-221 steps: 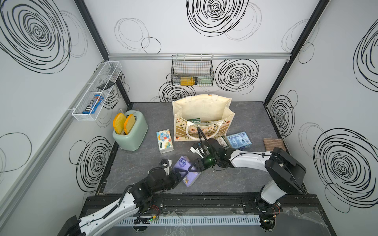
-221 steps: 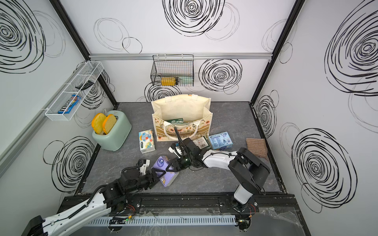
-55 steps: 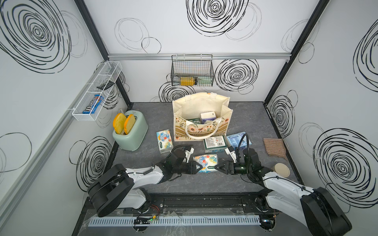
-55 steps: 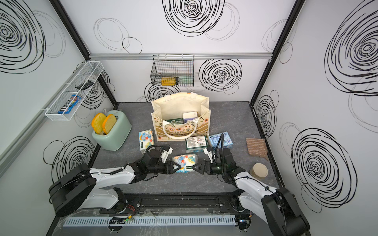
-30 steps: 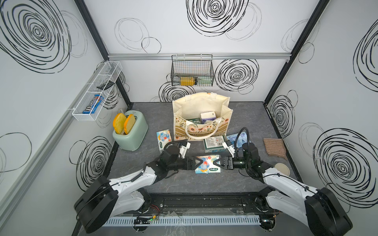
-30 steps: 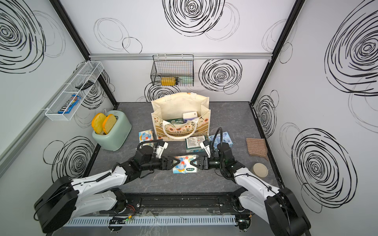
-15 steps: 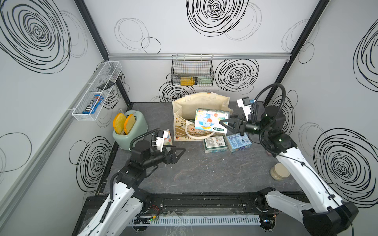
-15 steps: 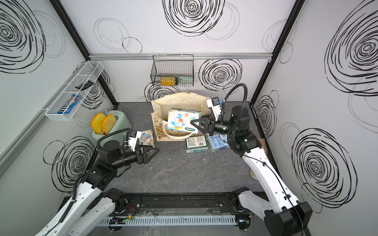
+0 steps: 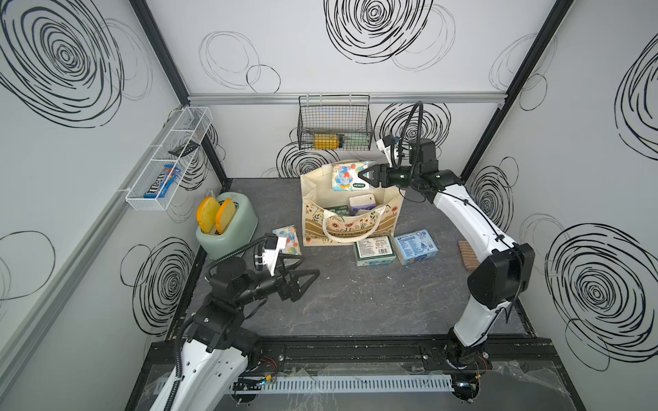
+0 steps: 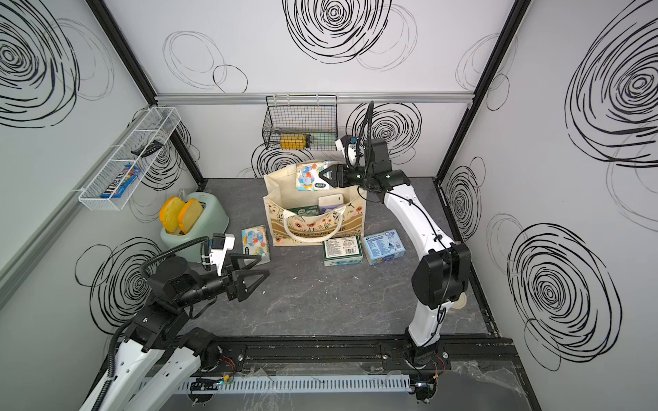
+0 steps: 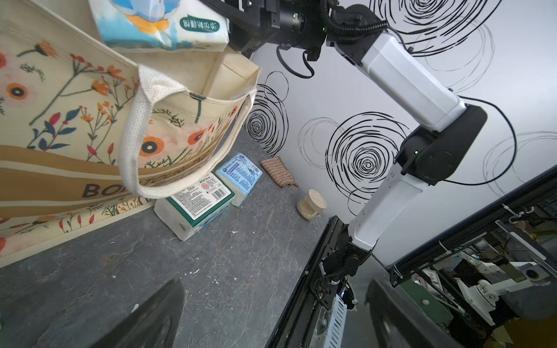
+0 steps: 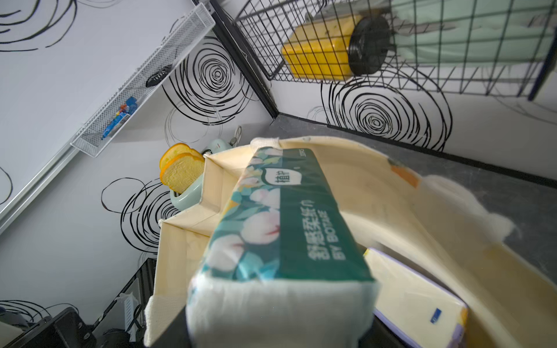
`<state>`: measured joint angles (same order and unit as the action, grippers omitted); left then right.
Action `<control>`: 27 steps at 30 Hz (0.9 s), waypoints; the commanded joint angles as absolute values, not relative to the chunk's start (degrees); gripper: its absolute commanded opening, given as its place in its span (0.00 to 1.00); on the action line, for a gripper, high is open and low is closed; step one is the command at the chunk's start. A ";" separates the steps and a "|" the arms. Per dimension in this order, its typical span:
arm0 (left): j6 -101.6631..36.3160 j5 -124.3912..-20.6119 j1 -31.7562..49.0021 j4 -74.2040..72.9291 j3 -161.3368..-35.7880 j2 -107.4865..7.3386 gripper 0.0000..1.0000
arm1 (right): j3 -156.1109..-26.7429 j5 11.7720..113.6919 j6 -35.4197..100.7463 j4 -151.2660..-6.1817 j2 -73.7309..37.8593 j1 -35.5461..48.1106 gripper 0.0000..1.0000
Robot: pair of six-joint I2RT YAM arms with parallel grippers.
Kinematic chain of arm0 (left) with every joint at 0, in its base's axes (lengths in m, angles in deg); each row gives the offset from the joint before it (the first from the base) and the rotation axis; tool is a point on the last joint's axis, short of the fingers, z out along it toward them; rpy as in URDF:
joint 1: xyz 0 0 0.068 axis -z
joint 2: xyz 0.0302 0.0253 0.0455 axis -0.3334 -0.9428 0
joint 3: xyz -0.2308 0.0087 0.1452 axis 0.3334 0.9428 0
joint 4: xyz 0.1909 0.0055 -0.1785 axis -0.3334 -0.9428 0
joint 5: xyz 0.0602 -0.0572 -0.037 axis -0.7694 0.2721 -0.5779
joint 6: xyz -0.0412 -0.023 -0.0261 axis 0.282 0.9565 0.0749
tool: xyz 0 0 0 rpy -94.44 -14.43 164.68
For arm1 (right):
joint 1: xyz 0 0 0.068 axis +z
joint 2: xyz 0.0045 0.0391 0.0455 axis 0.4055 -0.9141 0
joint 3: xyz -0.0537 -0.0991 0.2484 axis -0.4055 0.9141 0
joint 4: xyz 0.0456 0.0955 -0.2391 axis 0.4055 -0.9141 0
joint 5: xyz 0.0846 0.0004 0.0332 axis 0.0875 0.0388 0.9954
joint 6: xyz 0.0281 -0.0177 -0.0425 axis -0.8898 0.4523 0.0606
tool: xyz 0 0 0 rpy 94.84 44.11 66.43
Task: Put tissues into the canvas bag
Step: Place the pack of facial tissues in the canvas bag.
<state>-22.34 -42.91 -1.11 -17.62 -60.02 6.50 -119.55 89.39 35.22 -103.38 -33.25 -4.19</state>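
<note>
Right gripper (image 9: 360,176) meets pack (image 9: 343,178) over the bag's (image 9: 313,213) open mouth, grip unclear; dropped there, it should fall in. Left gripper (image 9: 310,267) gapes, empty.

Quick headcount, for anyone keeping tabs. Six tissue packs that I can actually see: two elephant-print ones (image 9: 346,178) (image 9: 287,239), two green (image 9: 336,210) (image 9: 374,248), one purple (image 9: 361,204) and one light blue (image 9: 417,246). There might be more deeper down, can't tell. One bag (image 9: 313,227). One toaster (image 9: 236,227) with two toast slices (image 9: 208,213) (image 9: 226,213). One black wire basket (image 9: 334,117) with one yellow bottle (image 9: 325,140) in it. One white wire shelf (image 9: 142,204) with one candy packet (image 9: 162,182) and one black remote-looking thing (image 9: 183,149). One brown cloth (image 9: 467,254). One little jar (image 11: 312,205).
</note>
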 commanded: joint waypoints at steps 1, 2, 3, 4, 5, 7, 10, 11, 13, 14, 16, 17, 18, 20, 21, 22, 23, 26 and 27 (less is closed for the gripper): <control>-22.65 -42.08 -0.98 -14.49 -59.47 6.49 0.99 | -125.19 89.10 38.81 -108.57 -33.62 -3.36 0.92; -22.65 -42.06 -0.94 -14.49 -59.47 6.61 0.99 | -125.51 88.25 39.54 -109.33 -33.56 -3.28 0.98; -22.64 -42.18 -0.85 -14.49 -59.47 6.76 0.99 | -125.28 87.16 39.95 -109.44 -32.83 -3.30 0.97; -22.63 -42.19 -0.77 -14.49 -59.45 6.89 0.99 | -124.67 86.17 40.06 -108.94 -31.63 -3.44 0.97; -22.64 -42.18 -0.73 -14.48 -59.44 6.92 0.99 | -124.19 85.67 40.03 -108.46 -30.52 -3.70 0.97; -22.65 -42.28 -0.54 -14.49 -59.47 6.91 0.99 | -123.83 85.71 39.65 -108.09 -28.15 -4.46 0.97; -22.64 -42.30 -0.54 -14.53 -59.38 6.72 0.99 | -123.63 85.71 39.99 -109.38 -24.50 -5.42 0.97; -22.65 -42.37 -0.50 -14.63 -59.46 6.59 1.00 | -123.18 85.59 40.19 -109.84 -23.14 -5.66 0.97; -22.73 -42.71 -0.49 -14.84 -59.47 6.32 1.00 | -120.18 85.11 40.34 -109.90 -19.05 -5.96 0.97; -22.69 -42.84 -0.49 -14.88 -59.47 6.16 0.99 | -117.97 84.64 40.07 -109.41 -16.88 -6.06 0.97; -22.82 -43.86 -0.49 -15.47 -59.64 5.72 0.96 | -110.65 83.13 38.44 -106.18 -10.35 -6.18 0.97; -22.91 -44.86 -0.50 -16.06 -59.80 5.31 0.96 | -106.95 82.97 37.32 -104.76 -7.38 -6.32 0.97; -22.98 -46.92 -0.49 -16.99 -60.03 4.62 0.96 | -102.86 83.24 36.03 -103.34 -3.94 -6.50 0.97; -22.61 -52.11 -0.56 -19.23 -60.56 2.20 0.96 | -95.68 85.00 34.67 -101.96 1.63 -6.30 0.97; -22.54 -54.89 -0.69 -21.03 -61.18 -0.02 0.96 | -91.62 86.68 34.10 -101.11 4.62 -6.26 0.97; -22.77 -57.54 -1.04 -23.03 -62.21 -2.72 0.96 | -87.22 88.99 33.52 -99.88 7.59 -6.01 0.97; -23.02 -58.47 -1.66 -24.13 -62.94 -5.06 0.97 | -83.58 91.02 32.71 -98.62 10.03 -5.90 0.97; -23.28 -56.80 -6.51 -24.61 -63.69 -11.17 0.99 | -71.36 97.39 28.25 -92.66 17.48 -4.85 0.97; -22.43 -58.48 -7.86 -24.22 -63.56 -12.38 0.99 | -67.74 99.03 27.00 -91.03 19.65 -4.24 0.97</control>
<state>-22.45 -54.49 -4.86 -22.60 -62.08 -10.09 -74.11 91.94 31.39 -97.04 16.54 -5.37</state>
